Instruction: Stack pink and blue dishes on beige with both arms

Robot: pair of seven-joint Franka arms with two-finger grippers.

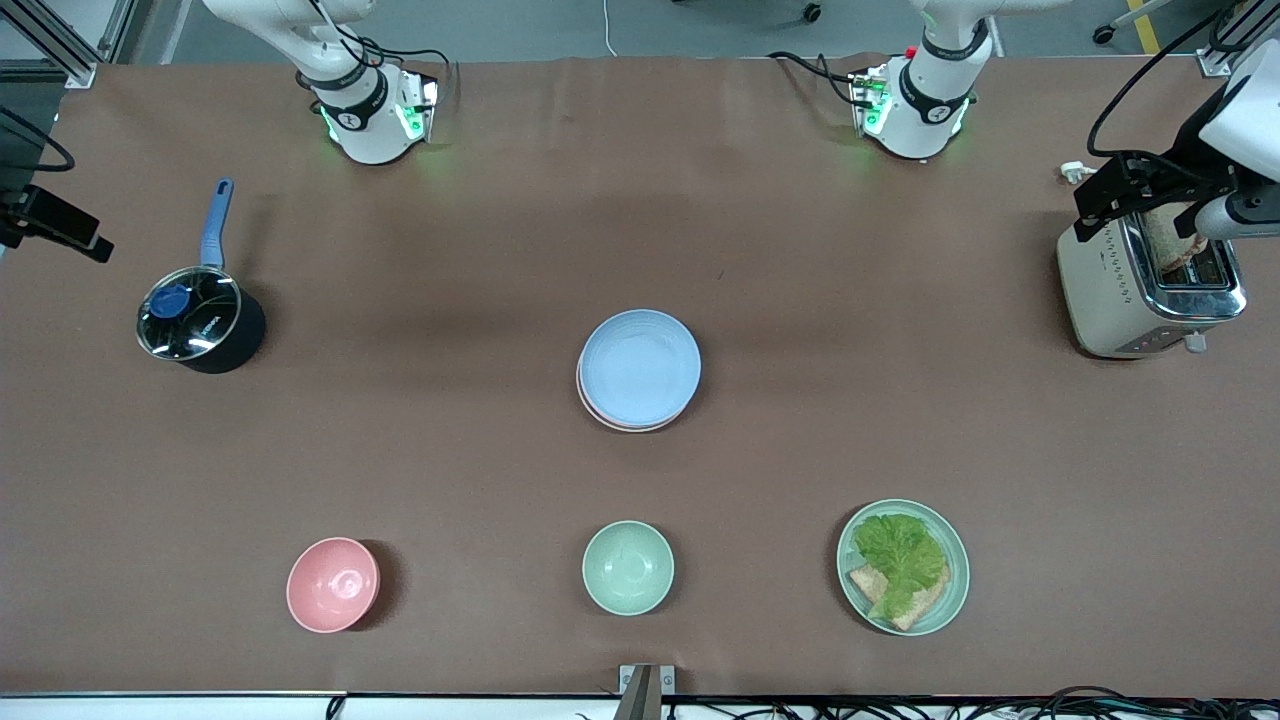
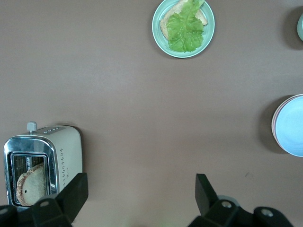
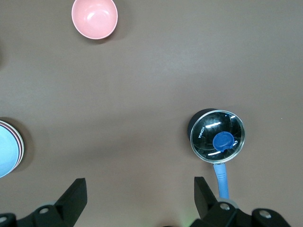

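In the middle of the table the light blue plate (image 1: 640, 366) lies on top of a stack. The pink plate's rim (image 1: 600, 417) peeks out just under it. The beige plate is hidden beneath them; I cannot make it out. The stack's edge also shows in the left wrist view (image 2: 289, 125) and the right wrist view (image 3: 8, 153). My left gripper (image 2: 140, 176) hangs open and empty high over bare table beside the toaster (image 2: 45, 163). High over bare table near the pot, my right gripper (image 3: 139, 179) is open and empty too. Both are well away from the stack.
A lidded black pot (image 1: 198, 320) with a blue handle stands toward the right arm's end. The toaster (image 1: 1150, 290) holds bread at the left arm's end. Nearer the front camera sit a pink bowl (image 1: 332, 584), a mint-green bowl (image 1: 628, 566) and a mint-green plate (image 1: 955, 565) with lettuce and bread.
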